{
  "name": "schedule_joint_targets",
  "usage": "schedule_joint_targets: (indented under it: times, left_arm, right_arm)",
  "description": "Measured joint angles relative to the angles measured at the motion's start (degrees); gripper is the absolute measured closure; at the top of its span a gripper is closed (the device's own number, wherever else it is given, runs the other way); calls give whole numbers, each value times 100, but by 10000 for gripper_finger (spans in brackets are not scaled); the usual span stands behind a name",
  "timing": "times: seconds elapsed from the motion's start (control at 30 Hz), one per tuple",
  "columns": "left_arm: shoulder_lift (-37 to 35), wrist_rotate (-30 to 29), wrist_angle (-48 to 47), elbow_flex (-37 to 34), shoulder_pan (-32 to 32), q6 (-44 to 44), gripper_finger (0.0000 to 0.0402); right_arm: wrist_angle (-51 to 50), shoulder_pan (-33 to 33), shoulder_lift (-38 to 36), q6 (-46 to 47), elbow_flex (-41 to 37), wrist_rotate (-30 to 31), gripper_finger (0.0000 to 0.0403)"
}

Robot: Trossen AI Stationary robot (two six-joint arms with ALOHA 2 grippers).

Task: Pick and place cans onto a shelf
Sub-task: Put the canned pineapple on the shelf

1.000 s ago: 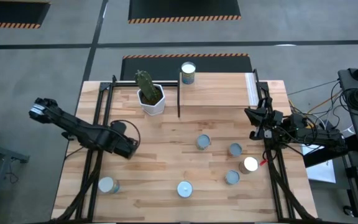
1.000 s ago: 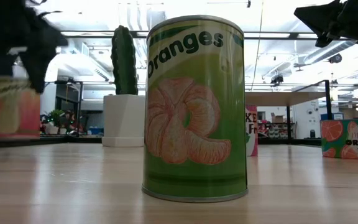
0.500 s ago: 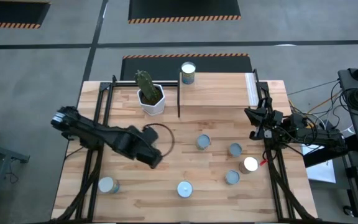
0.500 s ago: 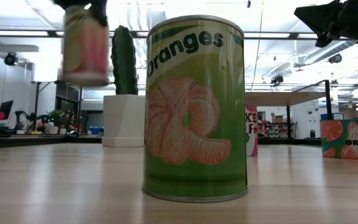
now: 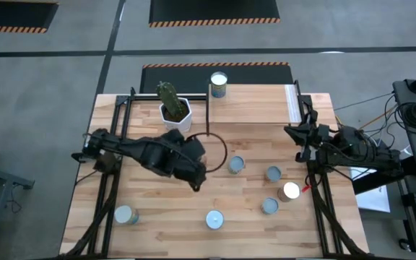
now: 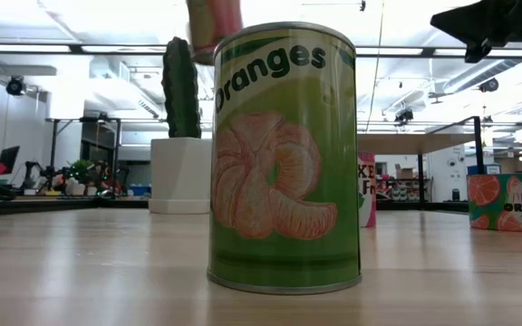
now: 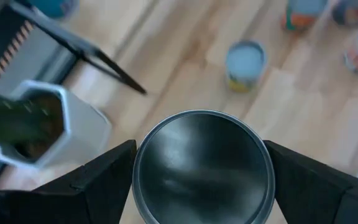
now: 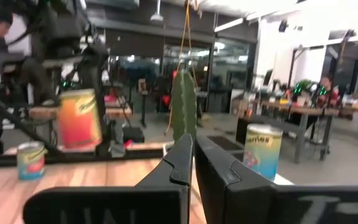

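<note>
The left pincer sits just left of frame centre in the high view, above the slatted wooden worktop, clamped on a can. In the left wrist view that can's round, dull-shiny metal top fills the lower middle, w/ a dark finger pressed to each side. In the low view what is prob. the same can shows as a blurred pink-orange cylinder at top centre, lifted clear of the surface.

The shelf, a pale wooden board on a thin black frame w/ a white strip at its right end, runs along the upper part of the worktop. One can on the shelf stands at its upper edge, silver top up. Left of it is a white hexagonal pot w/ a green, ribbed cactus.

Other cans stand upright on the worktop: one just right of the held can, three clustered at lower right, one at bottom centre, one at lower left. The bottom-centre one prob. is the large green "Oranges" tin filling the low view.

The right pincer waits at the worktop's right edge, fingers pressed together, nothing held.
</note>
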Motion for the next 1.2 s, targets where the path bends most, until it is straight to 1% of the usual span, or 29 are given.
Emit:
schedule_joint_targets:
  times: [0.13,0.27,0.43,0.67,0.73,0.83,1.0,1.2]
  left_arm:
    - [100,-313,27,382,211,339,91]
    - [213,-383,318,645,471,825,91]
    - [275,-340,996,725,860,1603,91]
    - [408,-335,1984,714,1417,2469,91]
    - [482,-203,2270,714,1548,2694,91]
    - [610,16,2519,714,1730,2905,90]
    - [867,89,2798,709,1965,3115,89]
    - [1128,279,2822,709,2218,3203,89]
  right_arm:
    - [-307,0,0,71,159,-12,394]
    - [-340,0,0,95,160,-11,394]
    - [-338,-2,0,97,160,-10,394]
    - [-351,0,0,94,157,-10,394]
    - [-353,0,0,73,157,-10,394]
    - [-359,-1,0,68,157,-10,394]
    - [-360,0,0,58,155,-10,394]
    - [-371,-2,2,56,152,-5,394]
